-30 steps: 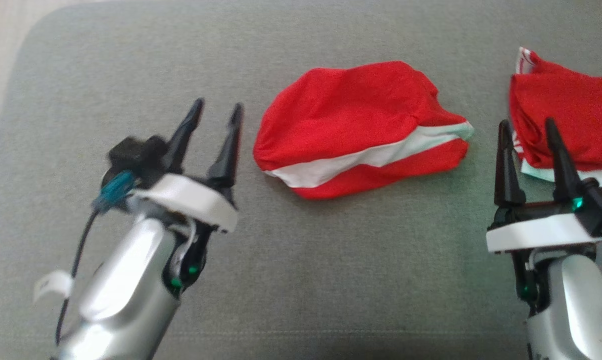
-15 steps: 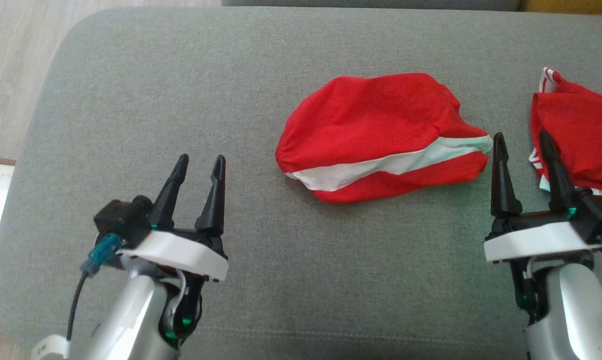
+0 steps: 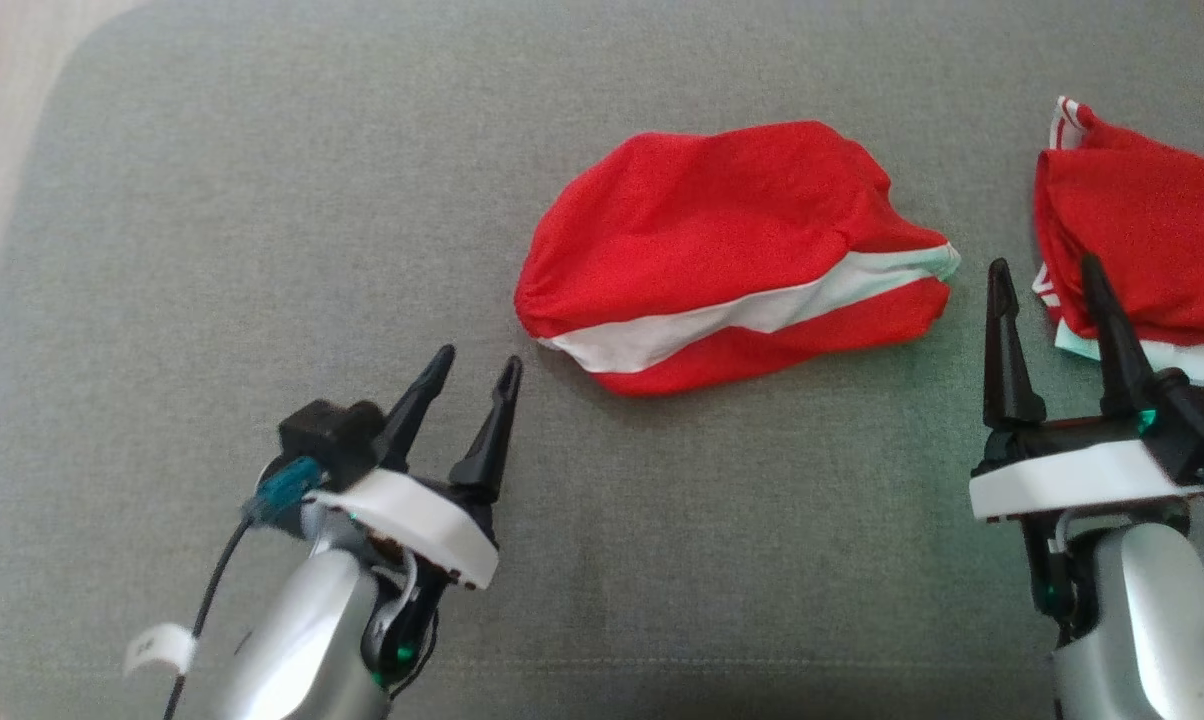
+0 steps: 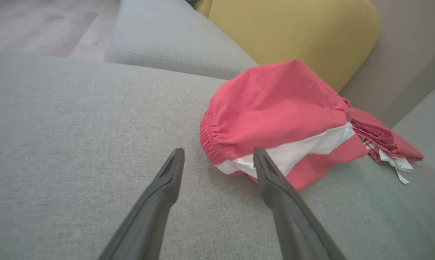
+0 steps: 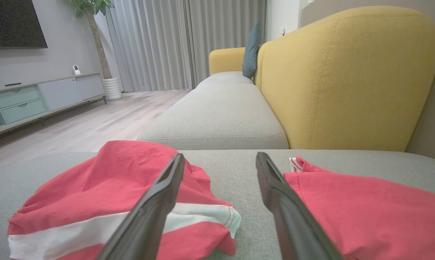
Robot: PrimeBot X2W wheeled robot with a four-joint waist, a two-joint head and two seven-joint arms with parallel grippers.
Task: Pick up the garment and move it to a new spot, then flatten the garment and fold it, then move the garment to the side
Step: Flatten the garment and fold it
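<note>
- You are looking down on a grey sofa seat [image 3: 262,200], with both arms reaching in from the bottom edge of the head view.
- The garment [image 3: 722,240], red with a white band, is lying folded into a rounded bundle in the upper middle of the seat.
- Your left hand [image 3: 478,357] is hovering just below and left of the garment's gathered left edge, apart from it. Its two dark fingers are standing wide and holding nothing.
- Your right hand [image 3: 1044,264] is sitting at the lower right, its fingers also spread wide and empty.
- The left finger of that hand is pointing up just beside the garment's right end, where the white band is running out.
- A second red garment [image 3: 1142,250] is lying at the far right, running off the frame. The right hand's other finger is crossing its lower left edge. You cannot tell whether they are touching.
- Between the two garments only a narrow strip of bare seat is showing. In the right wrist view it is lying between the fingers.
- The widest open room is lying to the garment's left, reaching to the seat's rounded corner.
- Pale floor [image 3: 2,60] is showing beyond that corner.
- A broad bare band is also running along the front, between the two arms.
- Behind the garment, in the left wrist view, a yellow backrest [image 4: 293,32] is closing off the far side.
</note>
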